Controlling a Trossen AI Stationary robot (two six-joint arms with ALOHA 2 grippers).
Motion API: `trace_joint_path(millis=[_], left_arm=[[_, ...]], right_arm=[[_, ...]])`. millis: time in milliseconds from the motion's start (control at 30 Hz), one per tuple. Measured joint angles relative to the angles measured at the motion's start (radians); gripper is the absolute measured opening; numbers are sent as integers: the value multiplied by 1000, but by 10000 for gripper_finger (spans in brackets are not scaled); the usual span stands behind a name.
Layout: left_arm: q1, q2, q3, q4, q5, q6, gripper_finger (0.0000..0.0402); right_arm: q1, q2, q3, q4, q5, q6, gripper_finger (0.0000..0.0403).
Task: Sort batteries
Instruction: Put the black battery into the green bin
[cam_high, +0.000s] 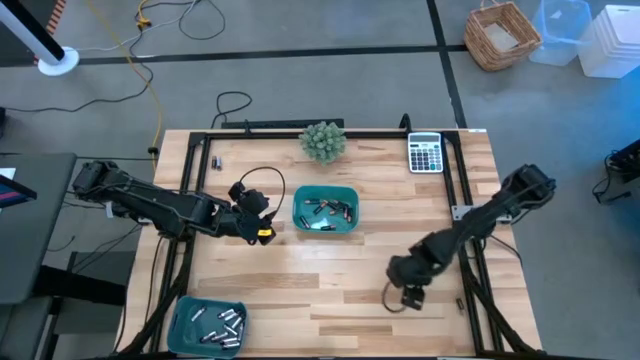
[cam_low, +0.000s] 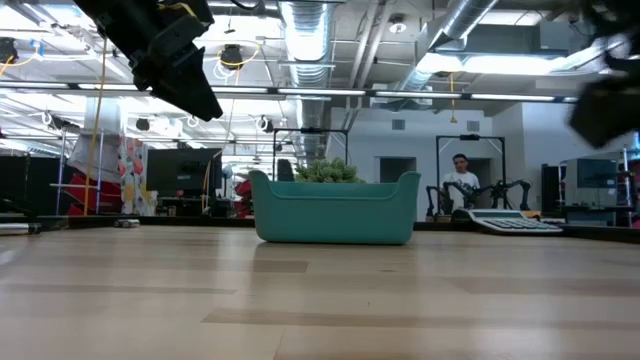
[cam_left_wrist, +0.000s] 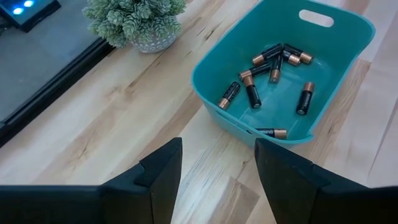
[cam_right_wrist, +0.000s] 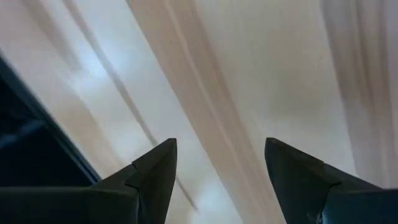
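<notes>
Left gripper (cam_left_wrist: 214, 180) nearest lens: fingers spread wide, nothing held, raised above wood table (cam_high: 330, 290) just beside central teal tray (cam_left_wrist: 214, 81). Batteries (cam_left_wrist: 273, 71) lie loose inside that tray; more batteries (cam_high: 218, 324) in second teal tray (cam_high: 183, 335) at table's near-left corner. Right gripper (cam_right_wrist: 217, 180) low over bare wood near right edge, fingers apart, empty. Plant (cam_high: 323, 141), calculator (cam_high: 425, 153) along far edge.

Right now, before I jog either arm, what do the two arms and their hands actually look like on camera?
Both arms are dark, nearly black, built of jointed segments. The left hand carries a small yellow marking near its tip, and a thin black cable loops above its wrist. The right hand is plain black, with a thin dark cable curling beside it. In both wrist views the fingers are matte black, angular wedges with pointed tips.
</notes>
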Motion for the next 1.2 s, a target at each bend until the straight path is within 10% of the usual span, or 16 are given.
trace_joint_path(millis=[233, 733, 1200], left_arm=[[0, 0, 0, 19, 0, 0, 196], [-37, 0, 0, 20, -21, -23, 196], [-37, 0, 0, 20, -24, -23, 196]], right_arm=[[-72, 0, 17, 47, -63, -89, 267], [340, 0, 44, -276, -60, -106, 356], [470, 2, 44, -275, 17, 118, 387]])
